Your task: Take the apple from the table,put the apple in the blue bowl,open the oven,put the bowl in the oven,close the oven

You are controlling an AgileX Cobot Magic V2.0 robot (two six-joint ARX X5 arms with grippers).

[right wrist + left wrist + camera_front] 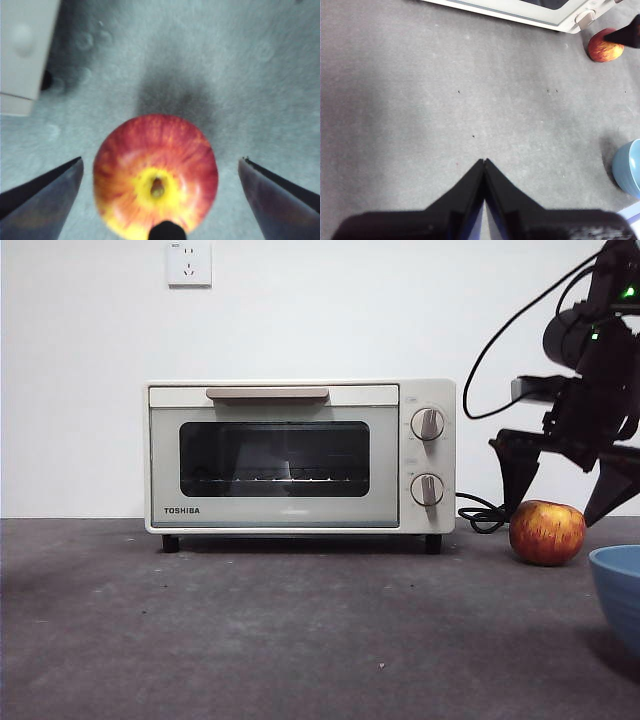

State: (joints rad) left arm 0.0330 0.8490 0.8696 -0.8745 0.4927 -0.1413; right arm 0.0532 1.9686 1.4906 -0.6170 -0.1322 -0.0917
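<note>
Right wrist view: right gripper (160,170) hanging spread wide just above apple (156,175), beside oven (300,455). Left gripper (484,161) hovering clenched, empty, over table (420,100), well apart from apple.

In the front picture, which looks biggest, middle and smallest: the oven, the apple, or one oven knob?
1. The oven, by far the biggest.
2. The apple.
3. One oven knob, the smallest, though it sits slightly farther from the camera than the apple.

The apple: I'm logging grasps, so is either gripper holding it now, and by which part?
Nothing is held. The right gripper hangs open above the apple, its jaws spread wide of its sides, not touching. The left gripper is shut on nothing.
</note>
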